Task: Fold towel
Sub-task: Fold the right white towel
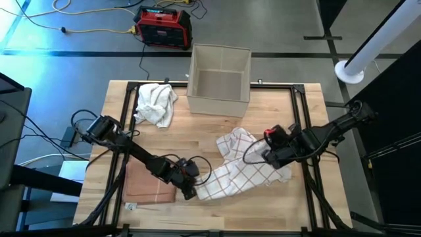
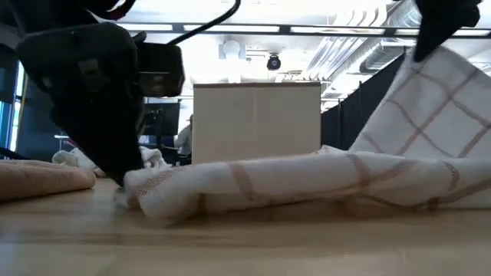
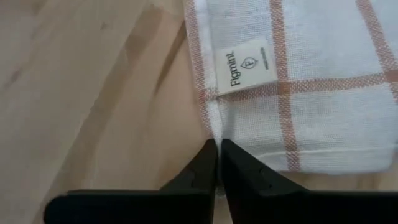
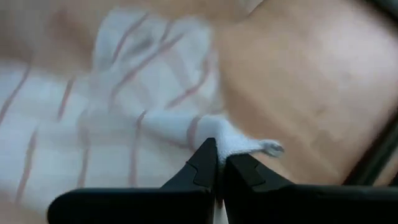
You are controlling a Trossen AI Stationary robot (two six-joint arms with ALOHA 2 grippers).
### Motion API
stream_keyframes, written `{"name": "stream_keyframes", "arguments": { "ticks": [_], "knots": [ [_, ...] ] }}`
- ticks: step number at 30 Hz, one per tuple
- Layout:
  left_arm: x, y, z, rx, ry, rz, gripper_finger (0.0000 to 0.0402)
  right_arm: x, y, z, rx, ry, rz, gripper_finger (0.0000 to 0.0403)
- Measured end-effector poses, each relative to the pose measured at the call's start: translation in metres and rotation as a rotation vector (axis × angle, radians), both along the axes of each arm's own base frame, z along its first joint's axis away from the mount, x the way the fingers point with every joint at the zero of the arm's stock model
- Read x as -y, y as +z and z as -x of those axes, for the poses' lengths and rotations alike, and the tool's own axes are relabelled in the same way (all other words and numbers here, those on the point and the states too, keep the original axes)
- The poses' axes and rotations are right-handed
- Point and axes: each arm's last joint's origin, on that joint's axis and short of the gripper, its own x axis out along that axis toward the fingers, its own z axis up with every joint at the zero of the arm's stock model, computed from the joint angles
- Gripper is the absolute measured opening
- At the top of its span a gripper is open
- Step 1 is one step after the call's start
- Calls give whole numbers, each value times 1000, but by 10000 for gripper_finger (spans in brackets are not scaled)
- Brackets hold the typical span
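A white towel (image 1: 233, 172) with thin reddish-brown checks lies crumpled on the wooden table, right of the middle. My left gripper (image 1: 191, 191) is down at its near left end, shut on the hem beside a sewn label (image 3: 247, 65). My right gripper (image 1: 271, 158) is shut on the towel's right part and holds it raised; in the low view that part (image 2: 437, 100) slopes up to the gripper (image 2: 439, 31). The towel's middle (image 2: 307, 180) rests bunched on the table. My left gripper pinches the towel's hemmed edge (image 3: 211, 127) between its two fingers, close to the label. The fingers slant steeply down from the table's left side. That end of the towel lies on the table. My right gripper pinches a bunched corner (image 4: 244, 145) of the towel between its two fingers, coming from above and pointing steeply down. A small tip of cloth sticks out past the fingers. The cloth hangs below the gripper, lifted, and runs down to the part on the table.
A beige open box (image 1: 219, 79) stands at the table's far middle. A crumpled white cloth (image 1: 156, 104) lies at the far left, and a folded tan towel (image 1: 150, 184) lies at the near left beside my left arm. Black frame rails (image 1: 299, 112) border the table.
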Motion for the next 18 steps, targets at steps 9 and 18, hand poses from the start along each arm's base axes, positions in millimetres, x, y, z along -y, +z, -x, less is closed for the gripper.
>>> {"name": "stream_keyframes", "arguments": {
  "ticks": [9,18],
  "knots": [
    [-22,91,34,-10,10,-28,1,-45,16,14,-92,430,-338,0],
    [-47,178,61,221,28,-161,0,-58,38,16,33,489,-333,0]
  ]
}}
